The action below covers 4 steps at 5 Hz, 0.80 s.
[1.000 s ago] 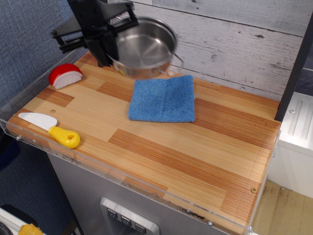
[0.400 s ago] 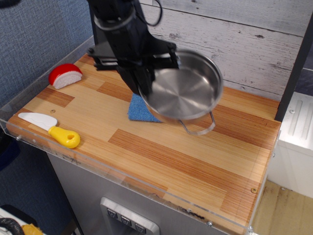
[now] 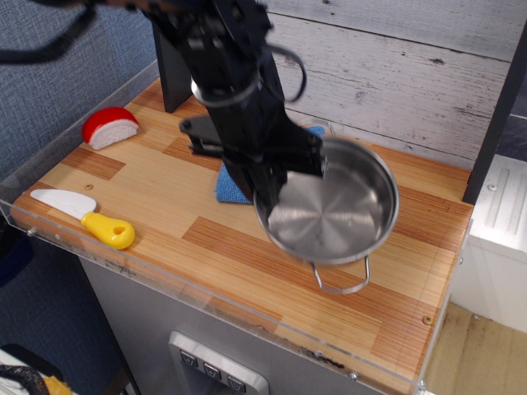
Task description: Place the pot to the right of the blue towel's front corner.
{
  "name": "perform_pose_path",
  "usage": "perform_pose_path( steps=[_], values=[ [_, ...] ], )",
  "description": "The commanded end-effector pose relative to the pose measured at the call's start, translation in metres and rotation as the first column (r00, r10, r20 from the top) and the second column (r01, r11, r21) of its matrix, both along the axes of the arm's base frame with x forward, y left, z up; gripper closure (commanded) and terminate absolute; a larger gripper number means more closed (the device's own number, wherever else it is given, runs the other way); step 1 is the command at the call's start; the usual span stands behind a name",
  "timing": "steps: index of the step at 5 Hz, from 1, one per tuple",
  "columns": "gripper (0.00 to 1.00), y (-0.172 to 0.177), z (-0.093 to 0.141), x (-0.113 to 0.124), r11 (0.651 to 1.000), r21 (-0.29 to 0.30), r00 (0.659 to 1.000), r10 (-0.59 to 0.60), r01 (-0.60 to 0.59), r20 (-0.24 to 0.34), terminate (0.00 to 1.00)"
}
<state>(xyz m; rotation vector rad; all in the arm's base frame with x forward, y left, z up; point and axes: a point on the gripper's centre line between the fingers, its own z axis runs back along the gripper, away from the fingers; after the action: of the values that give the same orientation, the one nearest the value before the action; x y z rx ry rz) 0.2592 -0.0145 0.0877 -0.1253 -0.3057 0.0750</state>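
The hand (image 3: 272, 177) is gripping the pot (image 3: 329, 210) by its left rim, holding it tilted above the wooden surface (image 3: 247, 255); the blue towel (image 3: 232, 185) is lying mostly hidden behind the arm; one wire handle (image 3: 342, 280) is hanging toward the front.

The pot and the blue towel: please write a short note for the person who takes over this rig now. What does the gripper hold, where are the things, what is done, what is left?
Gripper: shut on the pot at its left rim, carrying it tilted above the table.
Pot: in the air, over the board's right half; one wire handle hangs toward the front.
Blue towel: flat near the back of the table, mostly hidden behind the arm and pot.
Done: pot picked up and brought to the towel's right.
Left: lower it onto the wood right of the towel's front corner, open the gripper, withdraw.
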Motion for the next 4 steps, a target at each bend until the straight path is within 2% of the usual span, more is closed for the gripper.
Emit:
perform_pose_path(
  steps=[1, 3, 4],
  values=[
    [1.0, -0.006, -0.022, 0.01, 0.999, 0.016, 0.999, -0.034, 0.034, -0.004, 0.0],
    [1.0, -0.014, -0.053, 0.027, 0.999, 0.007, 0.998, -0.044, 0.045, -0.033, 0.0],
    [1.0, -0.016, -0.064, 0.031, 0.998, -0.032, 0.996, -0.053, 0.051, -0.068, 0.0]
  ],
)
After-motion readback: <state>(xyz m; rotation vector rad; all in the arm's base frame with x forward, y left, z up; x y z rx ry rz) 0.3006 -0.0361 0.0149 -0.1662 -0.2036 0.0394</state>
